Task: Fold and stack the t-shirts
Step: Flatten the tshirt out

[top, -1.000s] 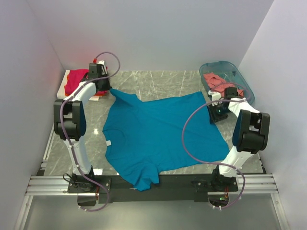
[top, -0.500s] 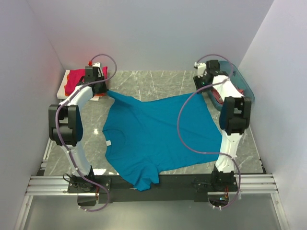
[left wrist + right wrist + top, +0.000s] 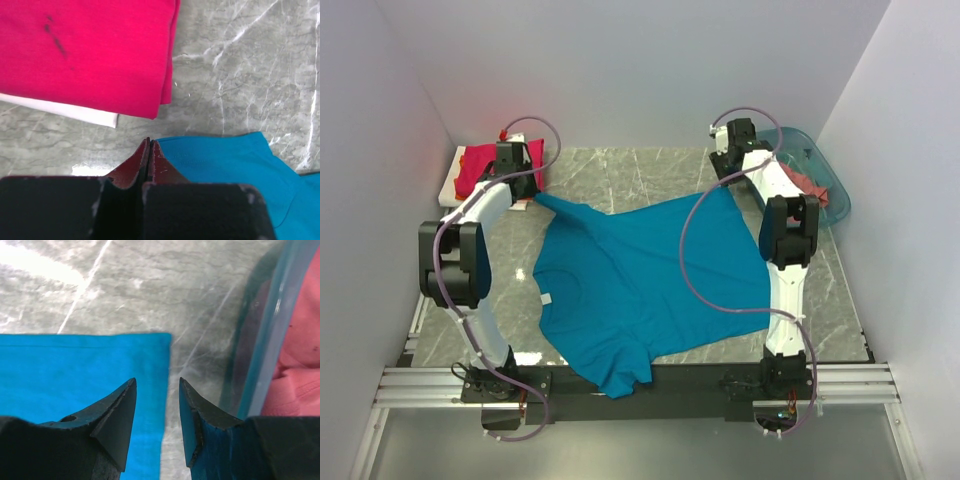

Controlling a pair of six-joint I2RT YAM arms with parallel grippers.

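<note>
A grey marbled worktop (image 3: 650,170) carries everything. The teal-blue t-shirt (image 3: 650,280) lies spread flat over its middle, neck towards the left arm, hem towards the right arm, one sleeve hanging at the near edge and the far sleeve drawn out to a point at the far left. At the far right stands a translucent teal basket (image 3: 272,325) with the salmon-pink t-shirt (image 3: 300,355) crumpled inside. In the far left corner the magenta-red t-shirt (image 3: 85,50) sits folded on folded white cloth (image 3: 75,111), a few dark marks on its cloth. The left fingers (image 3: 145,155) are pressed tight together, pinching the edge of that drawn-out sleeve, just short of the white cloth. The right fingers (image 3: 120,410) stand moderately apart, holding nothing, over the far hem corner beside the basket wall. A small white label (image 3: 547,298) shows at the teal neckline, too small to read.
</note>
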